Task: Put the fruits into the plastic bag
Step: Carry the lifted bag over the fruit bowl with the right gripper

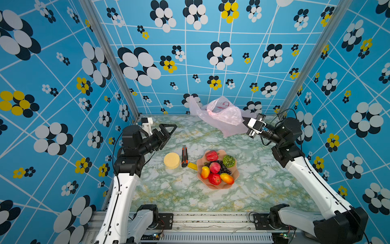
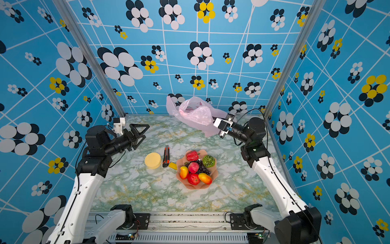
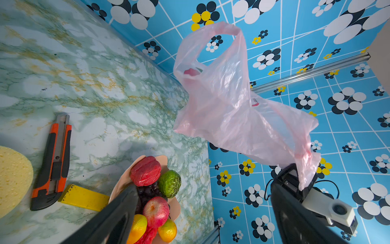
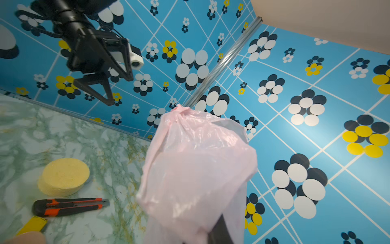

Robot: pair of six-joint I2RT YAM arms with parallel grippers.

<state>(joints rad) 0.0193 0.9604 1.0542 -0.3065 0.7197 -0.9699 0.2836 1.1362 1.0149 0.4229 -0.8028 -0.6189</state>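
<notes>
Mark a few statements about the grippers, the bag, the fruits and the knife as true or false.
1. The right gripper is shut on the plastic bag. True.
2. The left gripper holds a fruit. False: it is open and empty.
3. The fruits lie in the bowl. True.
4. The utility knife lies in the bowl. False: it lies on the table, between the yellow disc and the bowl.

No word, number or brand can be read in any view. Red printed marks point(image 3: 191, 71) are seen on the plastic bag point(image 3: 232, 109), but the film is crumpled and no letter can be made out. On the utility knife point(image 3: 53, 162) no legible label is found.
</notes>
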